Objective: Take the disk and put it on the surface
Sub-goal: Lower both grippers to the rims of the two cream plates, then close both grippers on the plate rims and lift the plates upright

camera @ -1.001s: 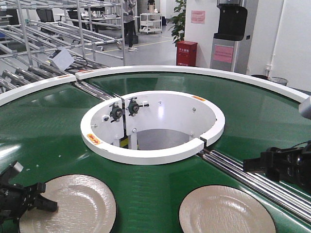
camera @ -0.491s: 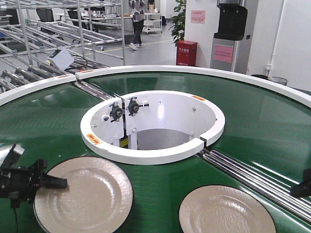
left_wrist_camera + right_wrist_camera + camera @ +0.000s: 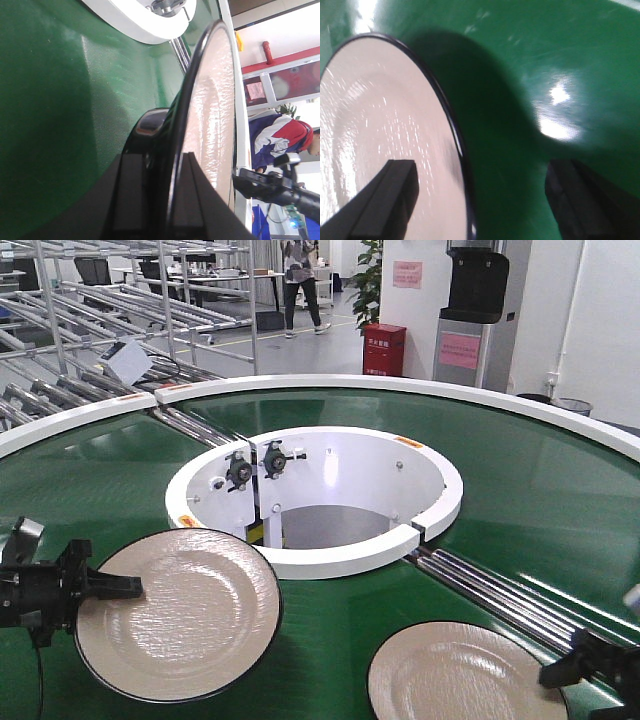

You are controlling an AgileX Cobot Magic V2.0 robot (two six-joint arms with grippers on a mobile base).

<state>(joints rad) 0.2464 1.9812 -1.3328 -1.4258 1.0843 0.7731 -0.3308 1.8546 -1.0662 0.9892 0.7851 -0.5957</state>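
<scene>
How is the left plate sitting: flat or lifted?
Lifted, tilted: left gripper clamps the plate at its rim; it overlaps the white ring.

disk (image 3: 185, 615): glossy, rippled cream | belt (image 3: 520, 480): smooth green, sheen | rollers (image 3: 500, 595): polished metal

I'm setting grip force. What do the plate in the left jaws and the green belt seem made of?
The held plate looks like glazed ceramic, maybe melamine: cream, glossy glints, thin dark rim. The belt looks like PVC or rubber: smooth, green, semi-gloss, reflecting lights.
</scene>
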